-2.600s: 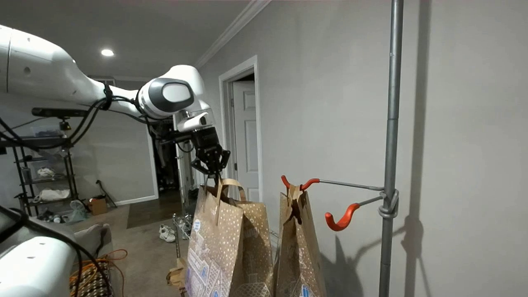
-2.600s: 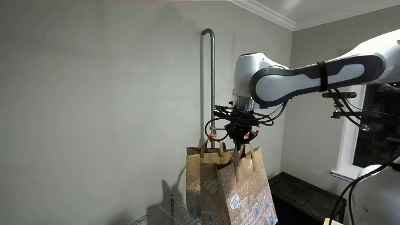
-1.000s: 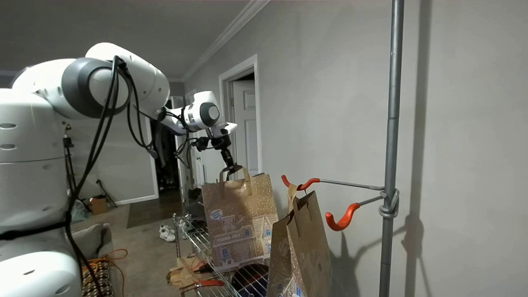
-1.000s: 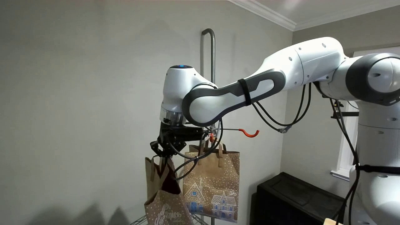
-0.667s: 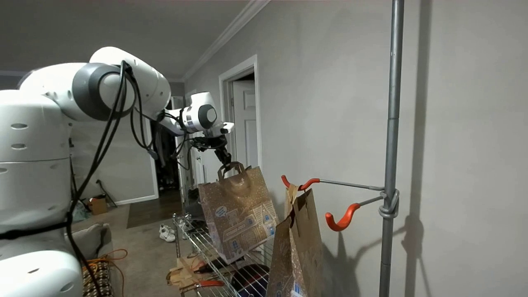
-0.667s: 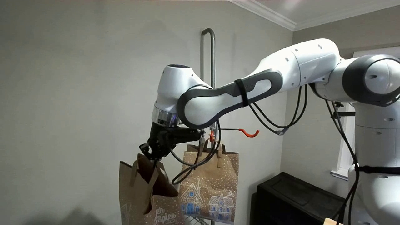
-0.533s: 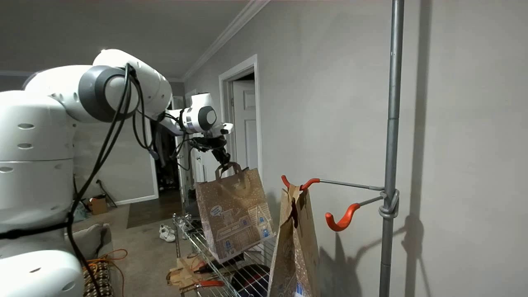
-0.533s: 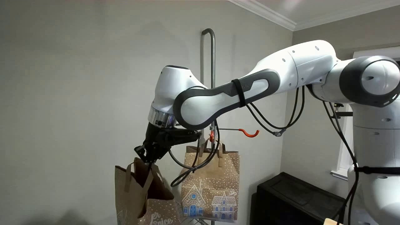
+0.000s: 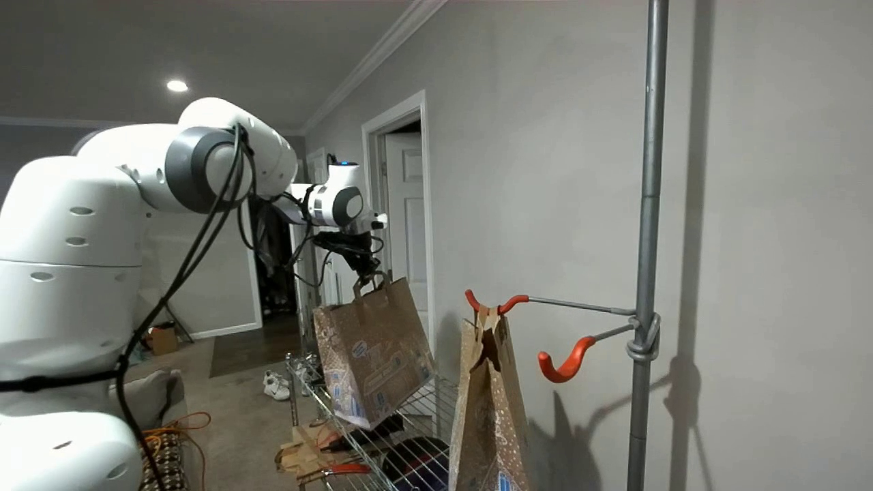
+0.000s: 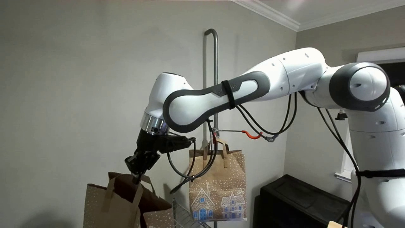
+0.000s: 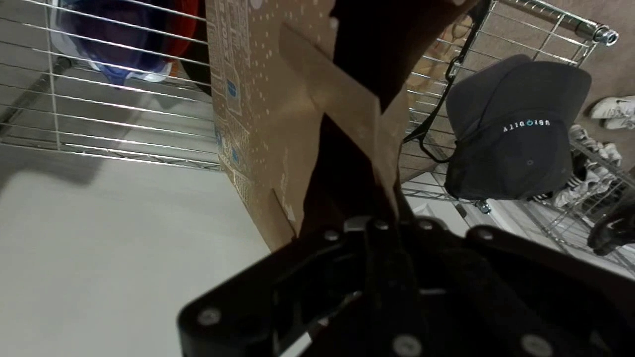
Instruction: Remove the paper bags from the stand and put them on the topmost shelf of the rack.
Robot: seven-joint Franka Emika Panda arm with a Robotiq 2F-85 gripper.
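My gripper (image 9: 368,276) is shut on the handles of a brown paper bag (image 9: 375,354). The bag hangs tilted over the topmost shelf (image 9: 447,402) of the chrome wire rack; I cannot tell whether its bottom touches. In an exterior view my gripper (image 10: 137,179) is at the mouth of this bag (image 10: 110,202). In the wrist view the bag (image 11: 268,99) hangs from my fingers (image 11: 379,225) above the wire shelf (image 11: 114,114). A paper bag (image 9: 501,409) hangs on a hook of the grey stand (image 9: 651,204); it also shows in an exterior view (image 10: 218,180).
A dark cap (image 11: 516,134) lies on the wire shelf beside the held bag. A blue and red object (image 11: 129,44) shows through the wires. A bare orange-red hook (image 9: 569,365) sticks out from the stand. A black chest (image 10: 300,202) stands near the window.
My gripper has carried the held bag away from the stand to over the rack, with the bag tilting; lately it has sunk slightly. The hanging bag swung and came back.
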